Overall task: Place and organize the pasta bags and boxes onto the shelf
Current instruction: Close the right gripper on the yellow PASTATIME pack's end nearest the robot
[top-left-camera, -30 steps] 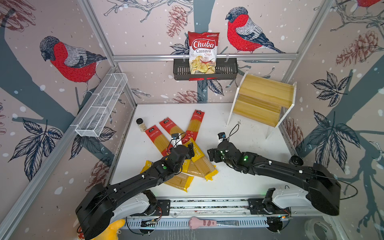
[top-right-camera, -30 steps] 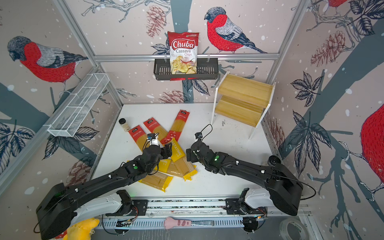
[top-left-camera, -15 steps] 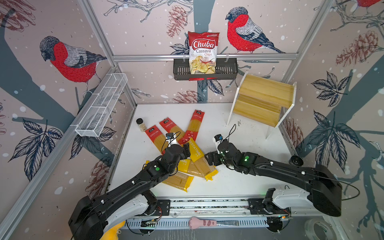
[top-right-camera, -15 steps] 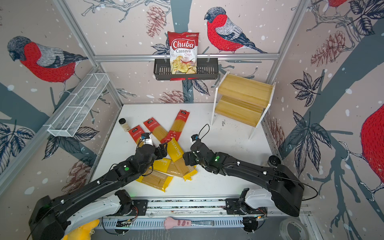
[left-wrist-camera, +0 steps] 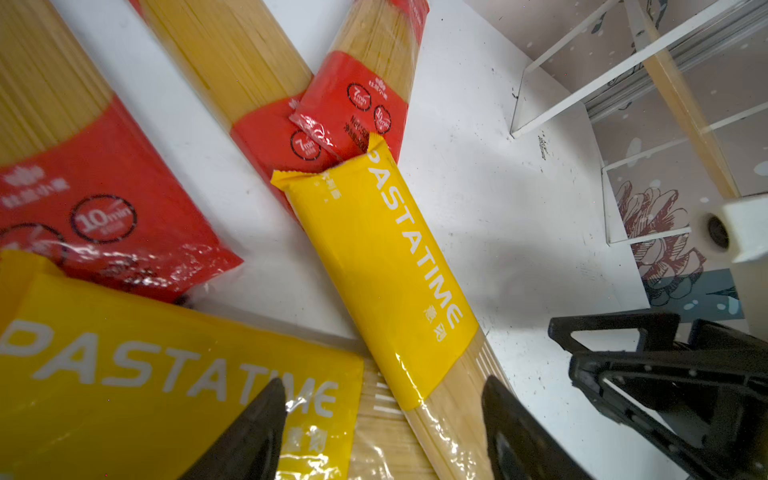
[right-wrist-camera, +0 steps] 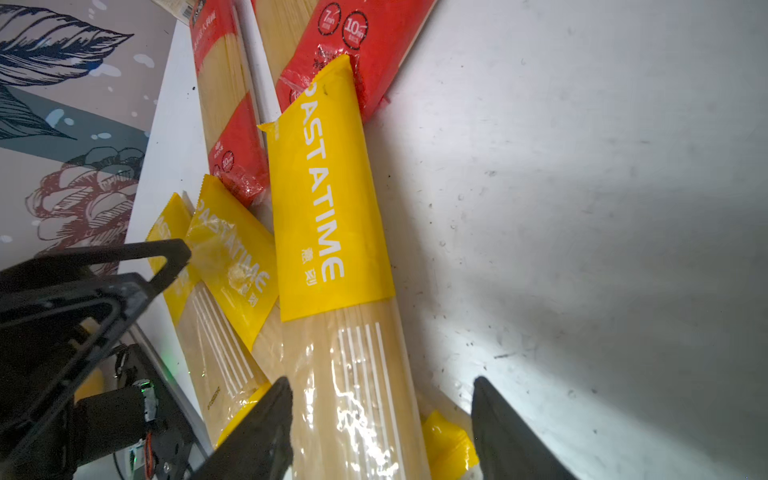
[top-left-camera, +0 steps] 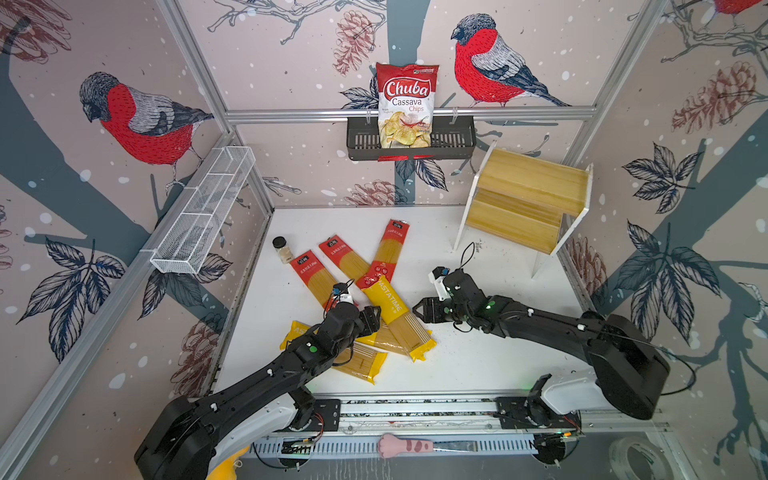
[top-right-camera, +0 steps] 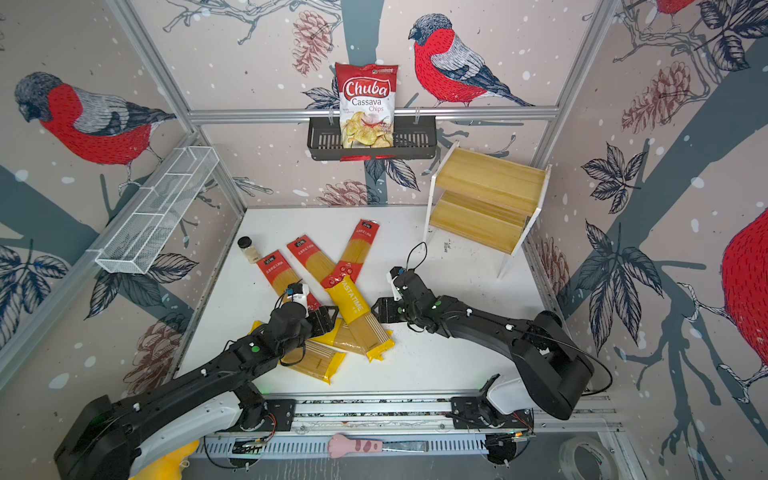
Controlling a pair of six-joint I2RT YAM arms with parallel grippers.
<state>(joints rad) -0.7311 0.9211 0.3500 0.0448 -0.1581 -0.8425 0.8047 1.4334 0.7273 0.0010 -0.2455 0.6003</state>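
- In both top views the light is bright and even; on the table (top-left-camera: pixel 478 365) (top-right-camera: pixel 424 370) we see only weak, soft shadows.
- The rails (top-left-camera: pixel 195 66) splay outward toward the corners of these views, as a wide lens gives.
- In the left wrist view the red packets (left-wrist-camera: pixel 104 208) are about as sharp as the middle yellow packet (left-wrist-camera: pixel 386 266).
- In the right wrist view we find white glare on the film of the yellow packet (right-wrist-camera: pixel 357 395), and a broad grey shadow over part of the table (right-wrist-camera: pixel 623 166).
- The fingers (left-wrist-camera: pixel 257 436) (right-wrist-camera: pixel 257 436) are dark and out of focus in both wrist views.
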